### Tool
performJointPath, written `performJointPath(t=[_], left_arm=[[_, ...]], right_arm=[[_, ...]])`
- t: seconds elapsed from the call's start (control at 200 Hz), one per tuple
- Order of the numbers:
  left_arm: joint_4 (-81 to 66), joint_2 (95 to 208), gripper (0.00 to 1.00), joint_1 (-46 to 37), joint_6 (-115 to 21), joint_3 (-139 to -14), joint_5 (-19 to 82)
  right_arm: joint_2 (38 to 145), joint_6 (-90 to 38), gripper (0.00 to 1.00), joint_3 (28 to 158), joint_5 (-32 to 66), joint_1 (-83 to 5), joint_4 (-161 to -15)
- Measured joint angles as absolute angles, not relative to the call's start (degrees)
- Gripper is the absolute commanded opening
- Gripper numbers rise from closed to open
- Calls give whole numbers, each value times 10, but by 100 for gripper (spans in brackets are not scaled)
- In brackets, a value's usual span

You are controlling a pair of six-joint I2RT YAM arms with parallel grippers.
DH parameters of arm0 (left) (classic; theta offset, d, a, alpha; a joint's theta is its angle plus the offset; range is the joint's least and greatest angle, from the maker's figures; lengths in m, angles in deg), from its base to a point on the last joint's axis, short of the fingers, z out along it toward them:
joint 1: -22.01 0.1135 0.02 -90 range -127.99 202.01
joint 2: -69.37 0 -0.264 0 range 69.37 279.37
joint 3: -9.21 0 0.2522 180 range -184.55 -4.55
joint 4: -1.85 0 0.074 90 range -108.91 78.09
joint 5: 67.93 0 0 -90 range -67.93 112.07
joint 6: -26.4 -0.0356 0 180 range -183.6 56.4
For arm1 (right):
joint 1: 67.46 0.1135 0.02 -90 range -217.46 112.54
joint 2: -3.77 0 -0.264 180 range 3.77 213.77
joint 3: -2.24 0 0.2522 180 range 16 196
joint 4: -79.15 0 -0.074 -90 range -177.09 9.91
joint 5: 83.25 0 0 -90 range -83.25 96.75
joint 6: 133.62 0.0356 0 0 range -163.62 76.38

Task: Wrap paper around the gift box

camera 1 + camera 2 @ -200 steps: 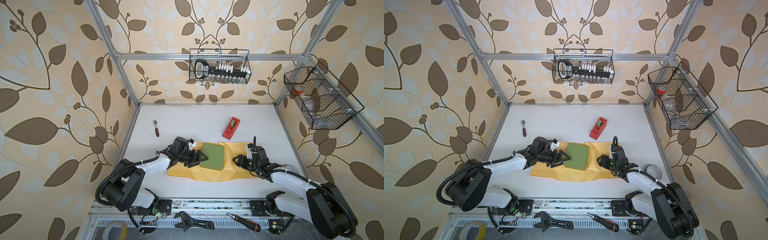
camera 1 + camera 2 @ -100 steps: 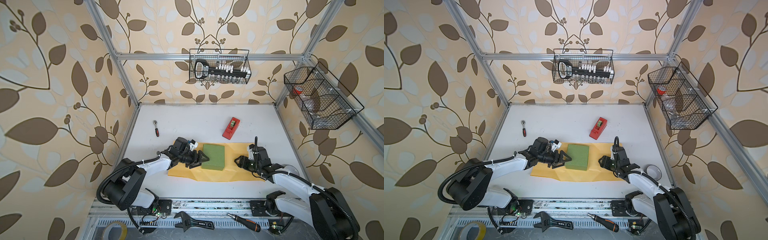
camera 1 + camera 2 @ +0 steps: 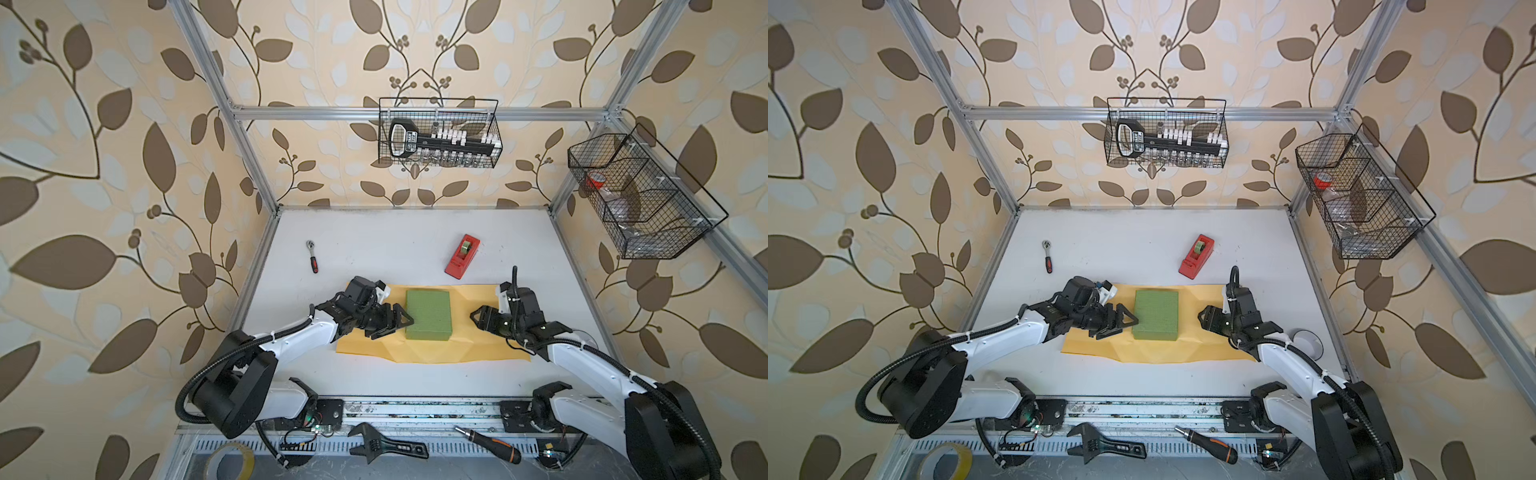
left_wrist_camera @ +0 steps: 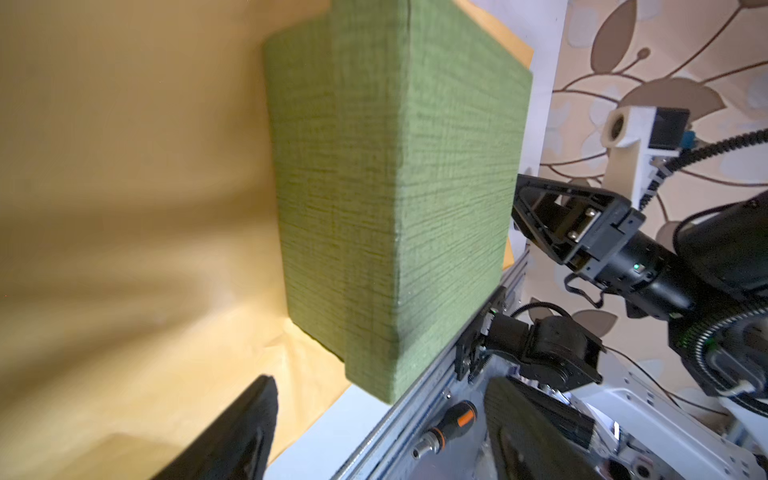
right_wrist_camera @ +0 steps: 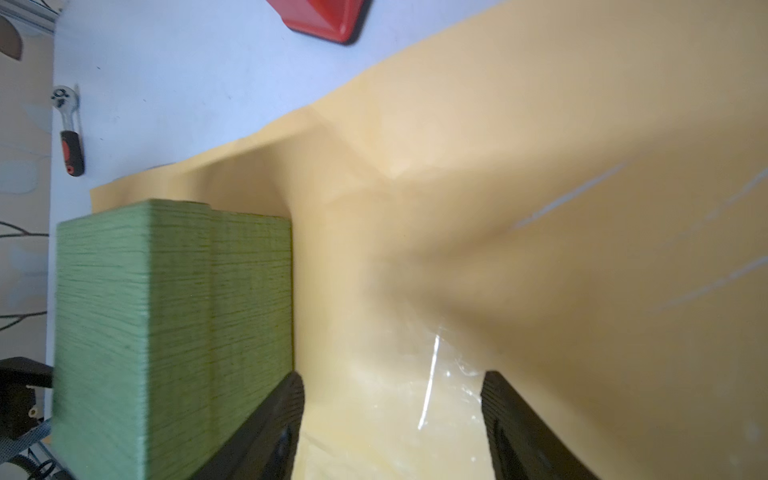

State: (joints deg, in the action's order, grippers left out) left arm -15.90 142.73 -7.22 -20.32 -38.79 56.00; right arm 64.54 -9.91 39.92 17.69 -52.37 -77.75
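Observation:
The olive-green gift box (image 3: 428, 313) (image 3: 1156, 313) sits squarely on the yellow paper (image 3: 436, 353) (image 3: 1163, 353), which lies flat and creased on the white table. My left gripper (image 3: 405, 322) (image 3: 1129, 322) stands open at the box's left side, holding nothing. In the left wrist view the box (image 4: 395, 187) stands just ahead of the open gripper (image 4: 380, 419), on the paper (image 4: 124, 208). My right gripper (image 3: 476, 318) (image 3: 1203, 316) hovers open over the paper to the right of the box. In the right wrist view the gripper (image 5: 392, 382) has bare paper (image 5: 498, 208) between its fingers, one of them beside the box (image 5: 174, 324).
A red tape dispenser (image 3: 462, 256) lies behind the paper and a small ratchet (image 3: 312, 256) at the back left. Wire baskets hang on the back wall (image 3: 438, 133) and right wall (image 3: 640, 199). A wrench (image 3: 386, 446), a screwdriver (image 3: 488, 444) and a tape roll (image 3: 230, 461) lie below the front rail.
The box has turned from a slight tilt to lie square on the paper. My right gripper's jaws have stayed about as open as before. Both arms have stayed roughly in place.

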Motion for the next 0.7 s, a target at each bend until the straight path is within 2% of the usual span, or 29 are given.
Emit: performJointPath(t=[0.215, 0.495, 0.7], left_arm=[[-177, 1378, 77, -12, -212, -389, 512], [-207, 1377, 83, -58, -252, -427, 469], [-226, 1383, 84, -28, -276, -429, 414]], right_arm=[[636, -129, 80, 444, 177, -524, -754], [634, -156, 90, 464, 124, -550, -720], [660, -159, 93, 473, 100, -610, -722]])
